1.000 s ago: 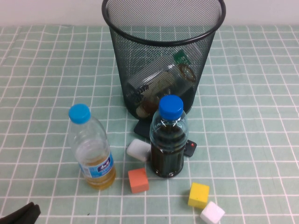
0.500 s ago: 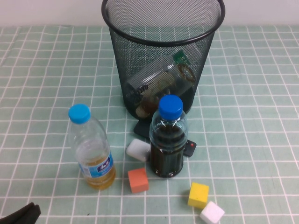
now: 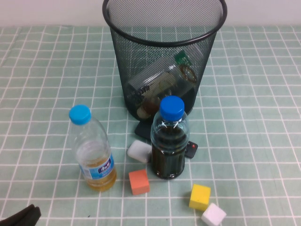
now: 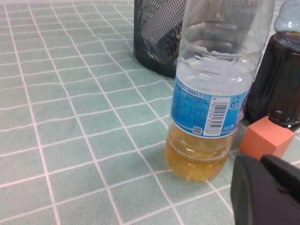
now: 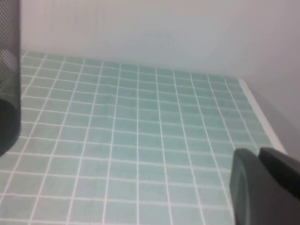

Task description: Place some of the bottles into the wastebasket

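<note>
High view: bottles (image 3: pixel 162 84) lying inside the wastebasket (image 3: pixel 164 35) at the worktop's (image 3: pixel 254 117) far middle, left end effector (image 3: pixel 21 217) low at the near-left corner, right end effector (image 5: pixel 262 187) only in its wrist view, both closed and empty.

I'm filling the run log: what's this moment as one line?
bottles in wastebasket | light-blue-capped bottle, dark-liquid bottle standing on table | left gripper low beside light-blue-capped bottle | right gripper moving
</note>
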